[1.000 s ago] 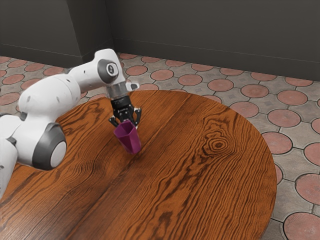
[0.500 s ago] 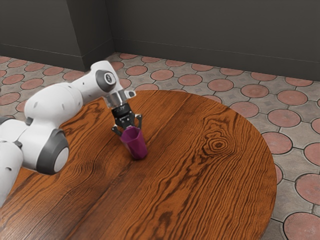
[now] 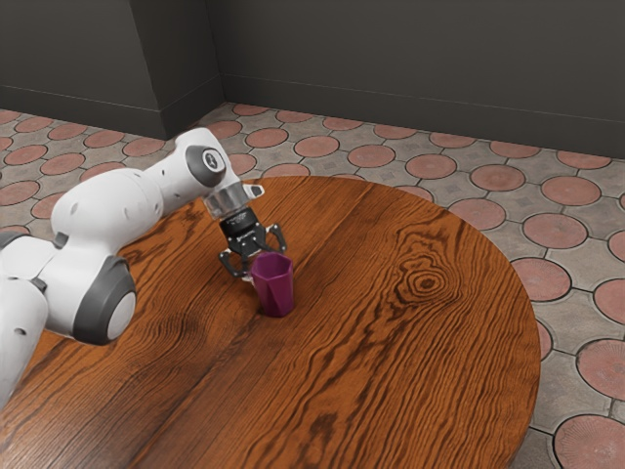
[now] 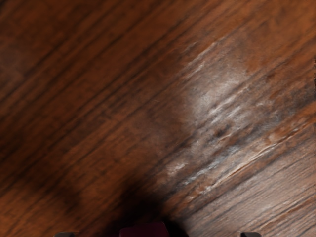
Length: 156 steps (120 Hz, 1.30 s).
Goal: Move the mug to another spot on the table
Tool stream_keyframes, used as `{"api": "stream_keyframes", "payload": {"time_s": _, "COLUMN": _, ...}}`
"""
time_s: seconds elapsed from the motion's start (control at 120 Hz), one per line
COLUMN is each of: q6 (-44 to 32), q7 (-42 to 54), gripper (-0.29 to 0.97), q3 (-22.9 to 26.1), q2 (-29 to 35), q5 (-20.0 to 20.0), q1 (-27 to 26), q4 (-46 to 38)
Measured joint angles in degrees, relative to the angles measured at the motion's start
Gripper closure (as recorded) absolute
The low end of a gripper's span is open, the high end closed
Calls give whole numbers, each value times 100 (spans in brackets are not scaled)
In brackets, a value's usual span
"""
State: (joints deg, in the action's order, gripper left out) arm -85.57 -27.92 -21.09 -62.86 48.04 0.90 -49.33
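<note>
There, the black pincer (image 3: 255, 258) hung loose, fingers spread wide, right by the rim of the upright purple many-sided mug (image 3: 275, 288) on the round wooden bench (image 3: 420, 332).

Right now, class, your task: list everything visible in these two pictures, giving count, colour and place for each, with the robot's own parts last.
mug: one, purple, upright on the table
table: one, round, brown grained wood, under the mug
floor: one, reddish round tiles set in grey, around the table
walls: dark grey, behind the table
arm: one, white with grey joints, coming from the exterior view's left
claw: one, black, at the mug's rim
</note>
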Motion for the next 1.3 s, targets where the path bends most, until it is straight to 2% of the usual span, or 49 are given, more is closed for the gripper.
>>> {"api": "stream_keyframes", "payload": {"time_s": 0.2, "q6": -30, "q7": -102, "gripper": 10, "q3": 8, "q2": 68, "q5": 14, "q1": -6, "q4": -4}}
{"api": "stream_keyframes", "payload": {"time_s": 0.417, "q6": -29, "q7": -176, "gripper": 4, "q3": -6, "q2": 490, "q5": -39, "q1": 24, "q4": -152}}
{"api": "stream_keyframes", "payload": {"time_s": 0.483, "q6": -22, "q7": -177, "gripper": 3, "q3": 7, "q2": 796, "q5": -199, "q1": -9, "q4": -362}}
{"api": "stream_keyframes", "payload": {"time_s": 0.667, "q6": -7, "q7": 75, "gripper": 1, "q3": 60, "q2": 1906, "q5": -1332, "q1": -611, "q4": -1161}}
{"api": "stream_keyframes", "payload": {"time_s": 0.792, "q6": -189, "q7": 582, "gripper": 1, "q3": 686, "q2": 3020, "q5": -2760, "q1": -760, "q4": -2312}}
{"api": "stream_keyframes", "payload": {"time_s": 0.9, "q6": -347, "q7": 1105, "gripper": 0, "q3": 1048, "q2": 3926, "q5": -3605, "q1": -781, "q4": -3101}}
{"api": "stream_keyframes", "payload": {"time_s": 1.1, "q6": -532, "q7": 2620, "gripper": 0, "q3": 1342, "q2": 5012, "q5": -4370, "q1": -952, "q4": -3699}}
{"api": "stream_keyframes", "payload": {"time_s": 1.3, "q6": -740, "q7": 3954, "gripper": 0, "q3": 1483, "q2": 5698, "q5": -4750, "q1": -1071, "q4": -3972}}
